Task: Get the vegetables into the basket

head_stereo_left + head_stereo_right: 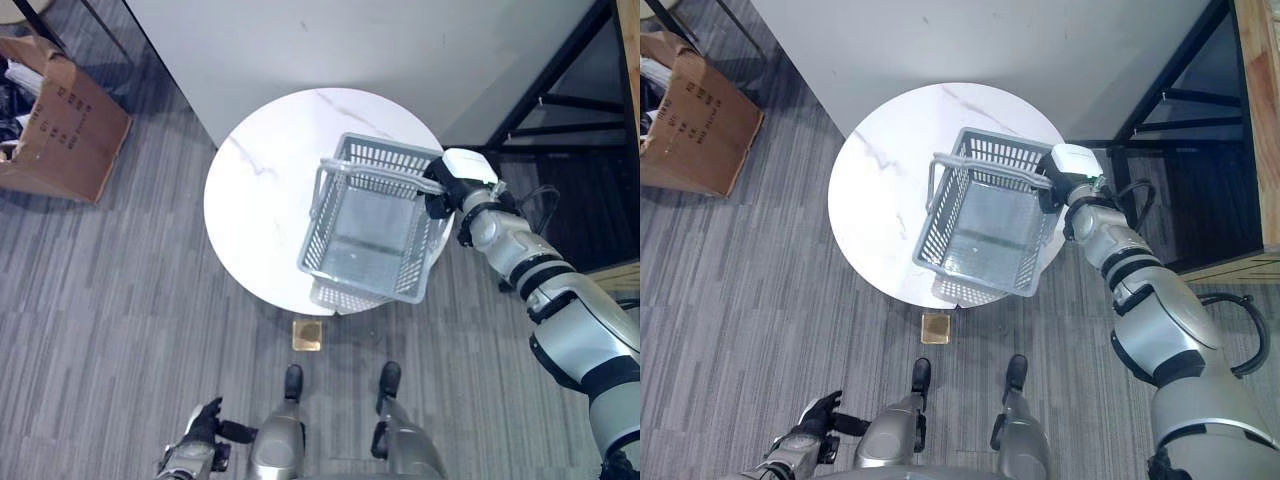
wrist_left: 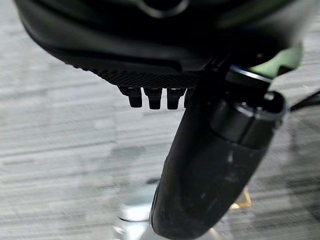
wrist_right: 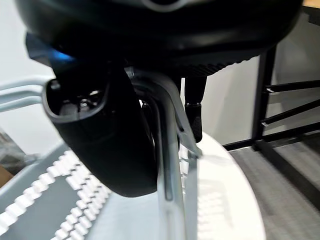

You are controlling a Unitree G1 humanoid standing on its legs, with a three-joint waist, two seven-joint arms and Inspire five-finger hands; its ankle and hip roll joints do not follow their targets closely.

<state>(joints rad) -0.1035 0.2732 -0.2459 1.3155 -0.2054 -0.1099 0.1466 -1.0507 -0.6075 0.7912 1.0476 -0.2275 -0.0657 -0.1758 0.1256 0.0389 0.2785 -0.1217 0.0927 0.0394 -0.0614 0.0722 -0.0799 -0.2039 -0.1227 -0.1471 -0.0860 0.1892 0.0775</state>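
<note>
Fingers point(image 3: 192, 117) of right hand point(image 1: 440, 195) grip empty basket point(image 1: 372, 225) handle.

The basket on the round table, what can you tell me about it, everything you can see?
The basket is light grey, looks like plastic, with slotted lattice walls, a solid floor and two thin loop handles. It holds nothing. It sits tilted on the white marble-look table, over the edge nearest the robot. The right robot hand has thumb and fingers closed round the handles at the far rim. The left robot hand hangs low over the floor, away from it.
</note>
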